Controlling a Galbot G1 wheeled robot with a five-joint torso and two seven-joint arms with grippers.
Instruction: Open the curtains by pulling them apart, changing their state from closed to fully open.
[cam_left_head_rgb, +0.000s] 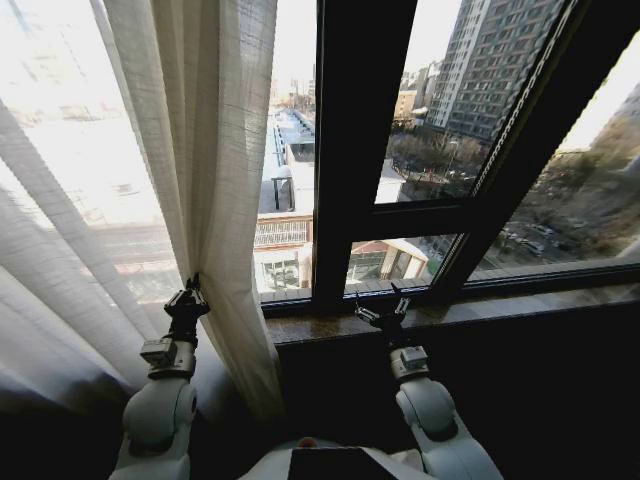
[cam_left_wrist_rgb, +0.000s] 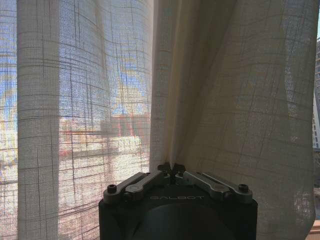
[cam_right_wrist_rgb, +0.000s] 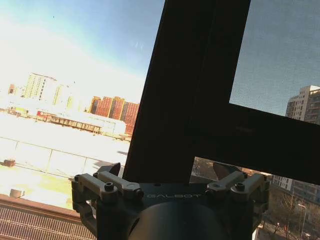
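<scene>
curtains (cam_left_head_rgb: 205, 180) hanging vertical, left end effector (cam_left_head_rgb: 190, 290) pinching fold

The curtains (cam_left_head_rgb: 190, 150), sheer off-white woven fabric with long vertical pleats, hang gathered over the left part of the window with their free edge drawn aside, a fold of them pinched between the closed fingers of the left gripper (cam_left_wrist_rgb: 171, 167).

Window frame (cam_left_head_rgb: 360, 130) behind right gripper (cam_left_head_rgb: 385, 312)
</scene>
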